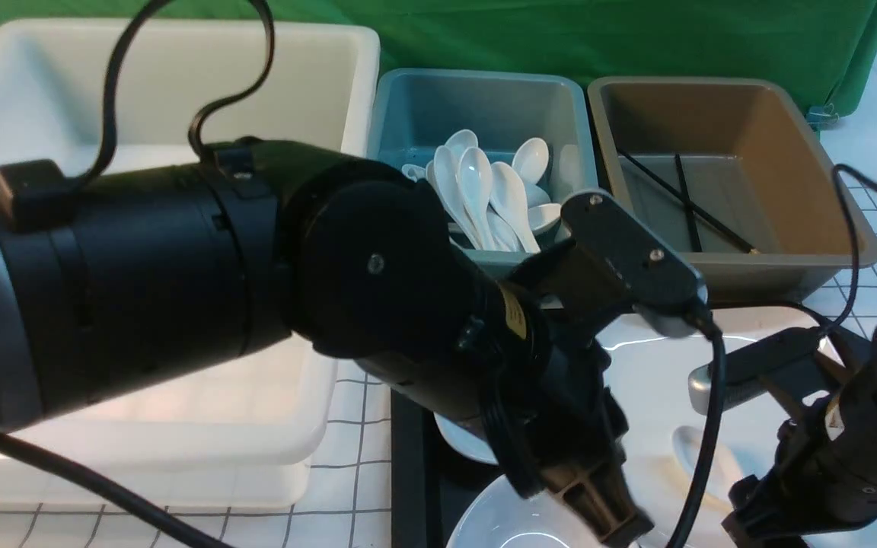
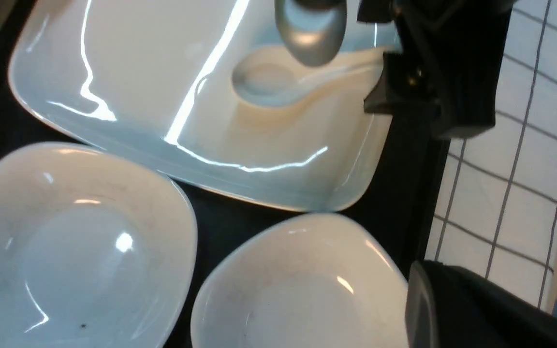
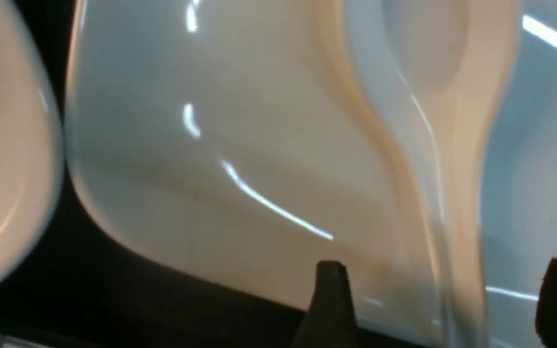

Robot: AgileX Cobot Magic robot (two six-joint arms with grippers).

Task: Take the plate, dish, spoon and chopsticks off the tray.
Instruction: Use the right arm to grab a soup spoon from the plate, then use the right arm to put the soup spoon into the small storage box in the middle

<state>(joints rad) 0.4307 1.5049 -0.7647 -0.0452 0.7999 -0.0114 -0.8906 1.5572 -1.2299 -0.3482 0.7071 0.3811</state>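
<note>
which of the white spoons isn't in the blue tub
The lone spoon lying on the large plate, its handle between the open tips of the right pincer; all the other spoons are piled in the blue tub.

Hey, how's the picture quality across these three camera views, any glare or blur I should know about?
Front view: fairly sharp, but the left arm looms close and blocks much of the tray. Left wrist view: long glare streaks across the plate, the spoon soft-edged. Right wrist view: heavily blurred, the spoon smeared, the right claw just two dark shapes.
</note>
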